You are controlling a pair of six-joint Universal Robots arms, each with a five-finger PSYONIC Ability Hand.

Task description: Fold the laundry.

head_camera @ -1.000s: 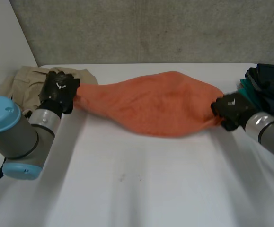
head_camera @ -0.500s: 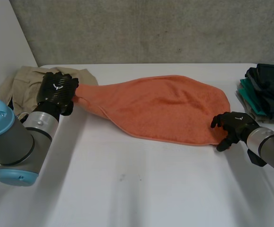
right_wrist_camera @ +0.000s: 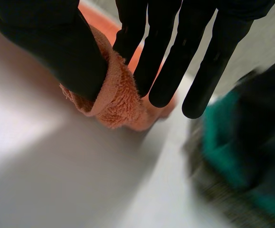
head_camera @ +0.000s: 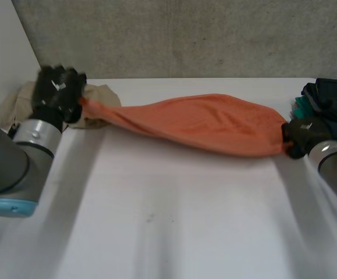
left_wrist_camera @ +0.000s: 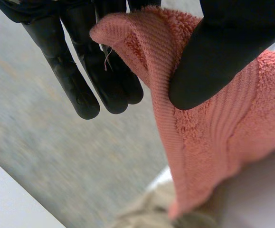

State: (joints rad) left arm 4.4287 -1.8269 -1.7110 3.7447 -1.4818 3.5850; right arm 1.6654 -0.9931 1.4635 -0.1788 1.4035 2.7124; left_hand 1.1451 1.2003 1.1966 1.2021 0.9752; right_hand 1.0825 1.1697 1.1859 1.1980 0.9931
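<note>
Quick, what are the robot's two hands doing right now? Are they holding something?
Left hand: closed, pinching one end of the orange towel.
Right hand: closed, pinching the towel's other end.

Half a second ago the orange towel (head_camera: 215,125) lay spread wide on the counter (head_camera: 174,221). Now it is drawn into a narrow, stretched band between the two hands. The left robot hand (head_camera: 56,93) has risen and shifted toward 11 o'clock. The right robot hand (head_camera: 301,135), then loose-fingered at the towel's 5 o'clock corner, has moved toward 1 o'clock. It now pinches the towel's end between thumb and fingers, nearer the dark folded stack (head_camera: 331,107).
</note>
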